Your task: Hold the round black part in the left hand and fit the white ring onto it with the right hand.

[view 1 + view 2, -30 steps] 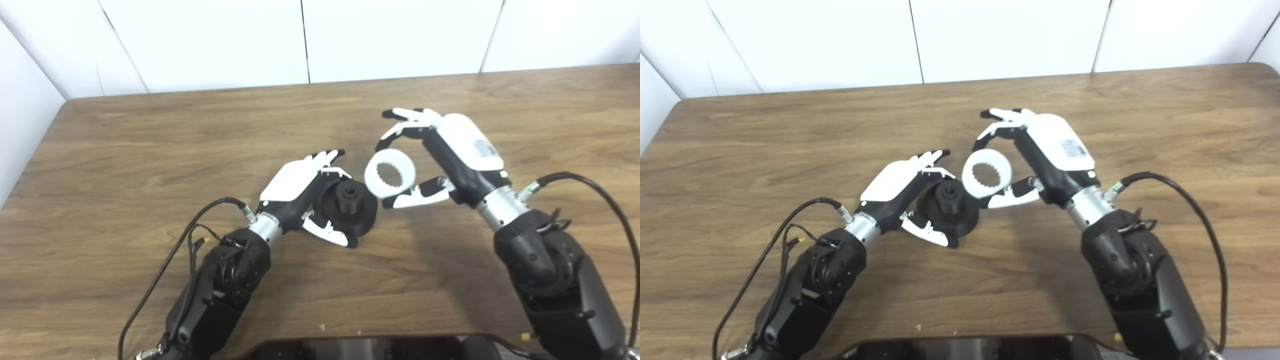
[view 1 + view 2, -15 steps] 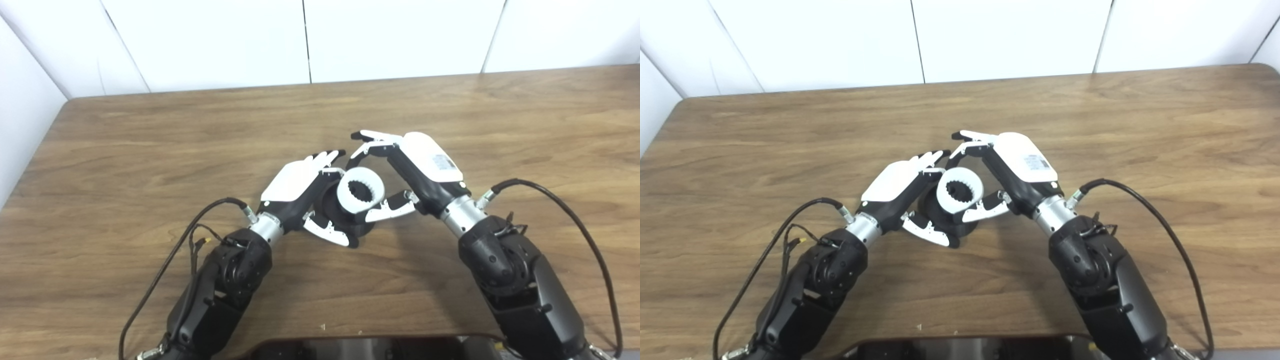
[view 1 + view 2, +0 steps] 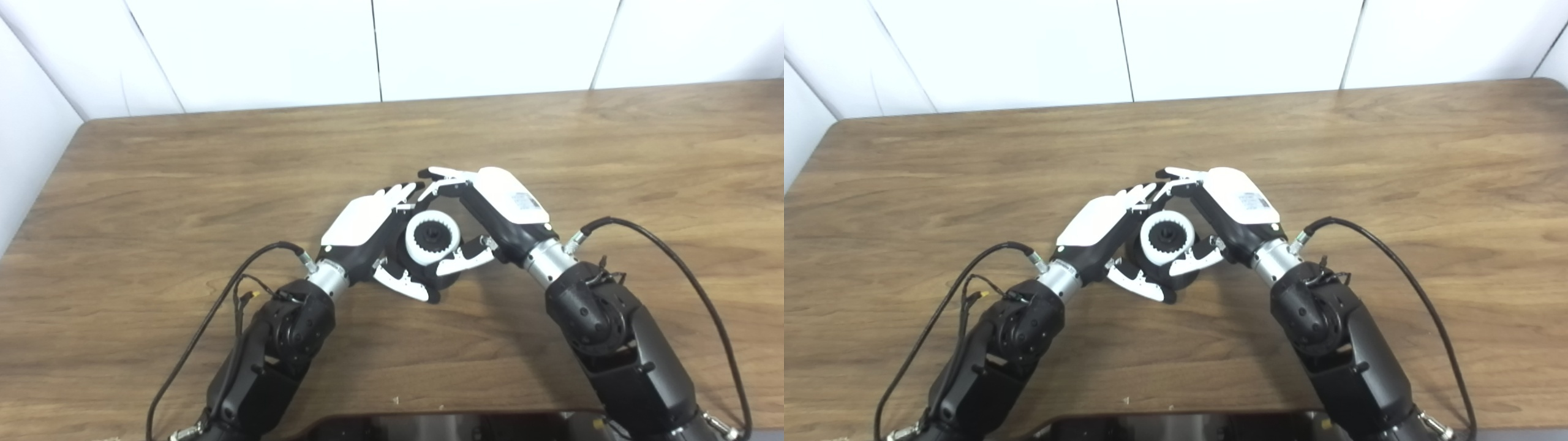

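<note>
lab, bare wooden table (image 3: 184,159), white wall panels (image 3: 490,43)

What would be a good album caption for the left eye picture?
Left hand steadies the round black part on the table as the right hand sets the white ring around its hub.

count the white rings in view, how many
1. The white ring sits around the hub of the black part at mid table, gripped by the right hand, with the left hand holding the part. None looks hidden.
</note>
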Action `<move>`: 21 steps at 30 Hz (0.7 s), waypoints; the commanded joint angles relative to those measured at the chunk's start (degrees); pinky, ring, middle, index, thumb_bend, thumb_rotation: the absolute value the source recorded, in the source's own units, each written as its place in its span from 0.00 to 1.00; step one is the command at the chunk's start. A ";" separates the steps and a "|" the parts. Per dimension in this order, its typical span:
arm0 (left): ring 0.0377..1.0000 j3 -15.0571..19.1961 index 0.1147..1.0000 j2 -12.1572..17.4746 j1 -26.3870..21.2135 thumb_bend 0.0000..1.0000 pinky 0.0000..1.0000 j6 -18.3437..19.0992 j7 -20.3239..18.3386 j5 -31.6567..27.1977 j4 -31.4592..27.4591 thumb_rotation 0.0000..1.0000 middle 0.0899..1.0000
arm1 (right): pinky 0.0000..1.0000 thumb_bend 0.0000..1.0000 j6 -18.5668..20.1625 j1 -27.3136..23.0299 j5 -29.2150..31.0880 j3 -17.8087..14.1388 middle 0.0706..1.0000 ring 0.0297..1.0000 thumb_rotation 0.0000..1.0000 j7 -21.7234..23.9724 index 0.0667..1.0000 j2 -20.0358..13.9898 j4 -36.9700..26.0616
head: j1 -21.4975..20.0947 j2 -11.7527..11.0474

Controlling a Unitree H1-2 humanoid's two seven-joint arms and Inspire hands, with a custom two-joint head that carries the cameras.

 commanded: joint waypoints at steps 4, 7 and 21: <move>1.00 -0.08 0.60 -0.07 -2.10 0.98 0.99 -0.18 0.52 1.23 -1.12 0.28 1.00 | 0.89 0.52 -0.66 -3.80 -1.08 0.41 0.87 0.86 0.16 1.09 0.46 0.07 -1.38 | 0.03 0.02; 1.00 0.13 0.59 -0.27 -2.07 0.99 1.00 -0.28 0.61 0.66 -0.96 0.26 1.00 | 0.89 0.52 -0.49 -4.20 -1.72 0.75 0.87 0.85 0.16 2.29 0.46 -0.44 -1.20 | 0.01 0.00; 1.00 0.19 0.59 0.25 -2.12 1.00 1.00 0.08 -0.31 0.90 -1.58 0.34 1.00 | 0.91 1.00 7.78 -5.63 -1.63 1.55 1.00 0.98 0.60 17.34 0.99 -4.96 -4.81 | -0.32 -0.04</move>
